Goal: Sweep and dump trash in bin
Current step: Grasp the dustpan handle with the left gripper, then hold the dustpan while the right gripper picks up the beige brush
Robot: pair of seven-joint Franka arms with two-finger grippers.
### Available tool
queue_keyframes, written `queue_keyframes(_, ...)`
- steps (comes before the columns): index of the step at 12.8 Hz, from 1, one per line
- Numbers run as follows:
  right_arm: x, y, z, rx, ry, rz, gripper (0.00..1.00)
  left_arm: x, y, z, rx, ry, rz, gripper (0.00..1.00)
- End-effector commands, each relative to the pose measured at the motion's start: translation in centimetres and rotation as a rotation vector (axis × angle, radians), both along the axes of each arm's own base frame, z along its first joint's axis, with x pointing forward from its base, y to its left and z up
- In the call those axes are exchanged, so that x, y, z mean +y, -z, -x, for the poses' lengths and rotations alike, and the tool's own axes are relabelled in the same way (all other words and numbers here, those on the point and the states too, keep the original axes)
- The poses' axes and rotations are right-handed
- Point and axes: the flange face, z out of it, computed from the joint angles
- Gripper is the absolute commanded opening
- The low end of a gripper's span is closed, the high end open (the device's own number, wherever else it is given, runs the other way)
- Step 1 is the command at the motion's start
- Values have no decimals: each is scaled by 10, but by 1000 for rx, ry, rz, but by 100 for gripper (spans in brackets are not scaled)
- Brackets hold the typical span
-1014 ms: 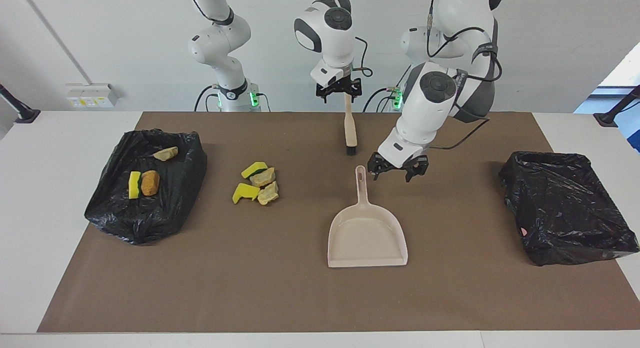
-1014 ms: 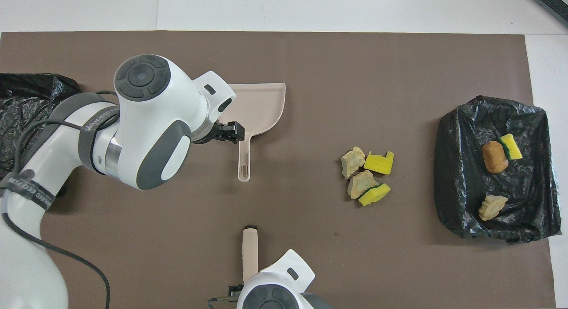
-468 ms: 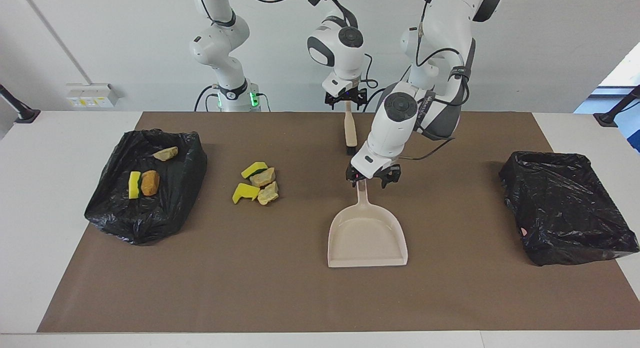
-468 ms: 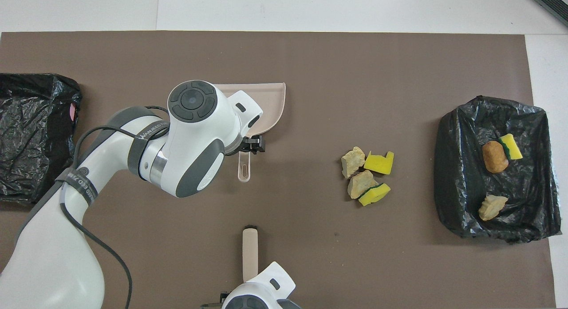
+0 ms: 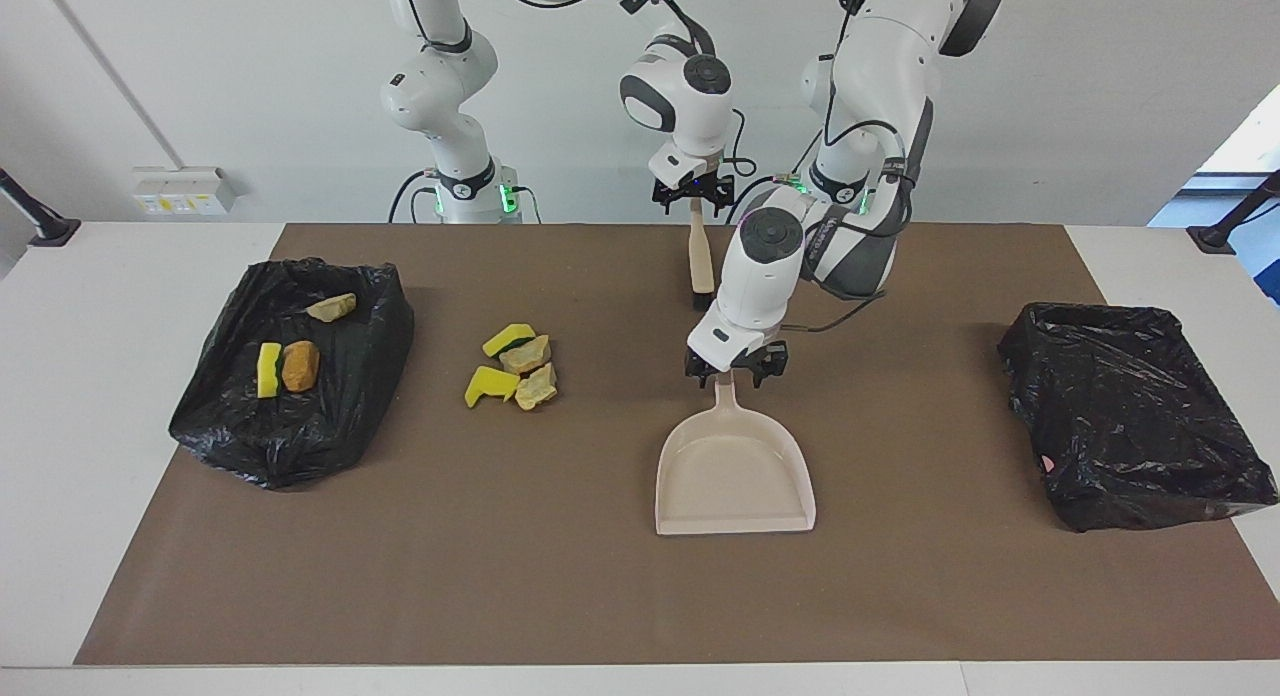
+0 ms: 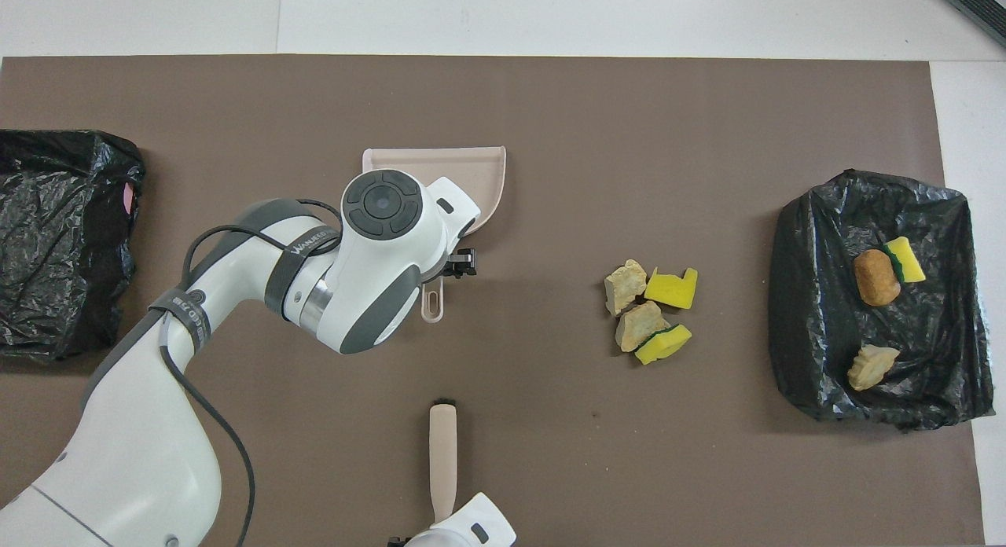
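The left claw (image 5: 736,373) sits at the handle of the dustpan (image 5: 733,476), its fingers spread on either side of it; whether they touch it cannot be told. The right claw (image 5: 691,191) is at the top of the brush (image 5: 699,259) handle, grip unclear. Four pieces of trash (image 5: 512,367) lie on the counter (image 5: 560,586) beside the dustpan, toward the right arm's end; three more sit on the black bag (image 5: 300,416) there. Another black bag (image 5: 1130,416) lies at the left arm's end.
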Motion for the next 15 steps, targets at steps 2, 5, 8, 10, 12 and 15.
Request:
queue_keyframes(2,-2,0,2,-2,28,-20,81,-3,-5,-4,-25,-11,-12,80)
queue_keyframes(5,0,0,-1,-4,23,-26,0,-3,-16,-9,-33,-10,-22,72)
queue_keyframes(8,4,0,-8,-5,30,-30,0,-1,-17,-9,-40,8,-54,45)
queue_keyframes(10,10,-3,-12,-6,32,-34,0,-1,-18,-9,-38,8,-57,25)
queue_keyframes(12,8,-11,-23,-14,44,-37,0,-2,-22,-8,-33,13,-59,0)
queue_keyframes(15,3,-25,-36,-7,44,-12,0,0,-33,-8,-46,25,-58,0)
